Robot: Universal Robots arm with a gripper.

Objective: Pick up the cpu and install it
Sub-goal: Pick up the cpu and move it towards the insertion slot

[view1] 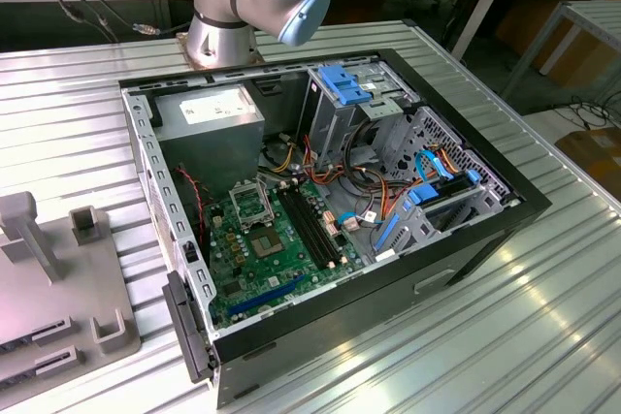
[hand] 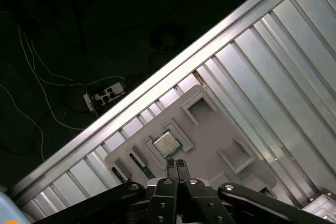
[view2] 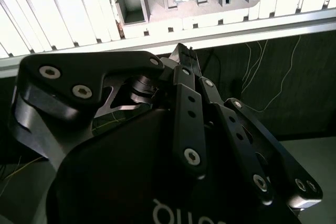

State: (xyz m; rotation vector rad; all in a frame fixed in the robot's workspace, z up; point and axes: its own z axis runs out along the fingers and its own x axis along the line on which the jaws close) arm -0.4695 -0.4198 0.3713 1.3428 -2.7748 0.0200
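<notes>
The cpu (hand: 165,142) is a small flat square with a dull silver-grey metal top. It lies flat in a square recess of the pale grey tray (hand: 210,129) on the ribbed metal table (hand: 283,51). In the exterior view the tray sits at the left and the open computer case (view1: 485,239) with its green motherboard (view1: 252,259) to its right. The gripper (hand: 177,164) hangs apart from the cpu, fingers pressed together on nothing.
</notes>
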